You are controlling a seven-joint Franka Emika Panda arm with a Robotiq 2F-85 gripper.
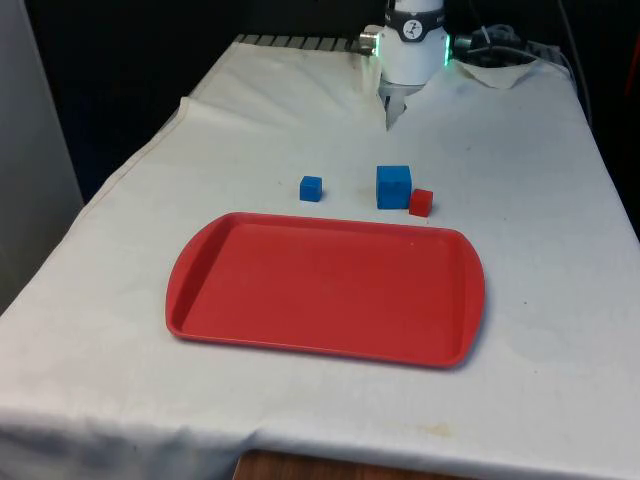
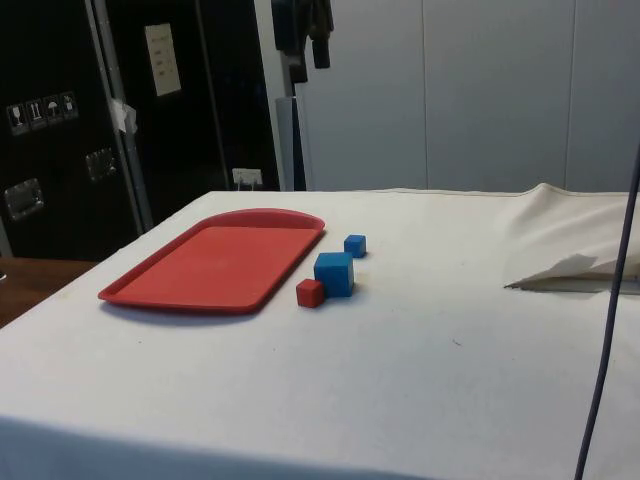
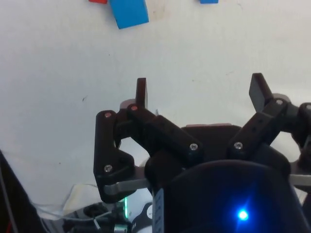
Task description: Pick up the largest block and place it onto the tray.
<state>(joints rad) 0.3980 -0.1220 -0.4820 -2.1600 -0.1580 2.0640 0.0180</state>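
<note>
So the pincer (image 3: pixel 200 90) is hanging above the white-clothed tabletop (image 1: pixel 120 250) with its two fingers spread wide apart, gripping nothing. The big blue block (image 1: pixel 394 186) is sitting on the cloth just past the red tray's (image 1: pixel 200 300) far rim, off the tray. In the front view a small red block (image 1: pixel 421 202) is hugging it at about 4 o'clock, looking like it's touching, and a small blue block (image 1: pixel 311 188) is sitting apart at its 9 o'clock. The tray is carrying nothing.
</note>
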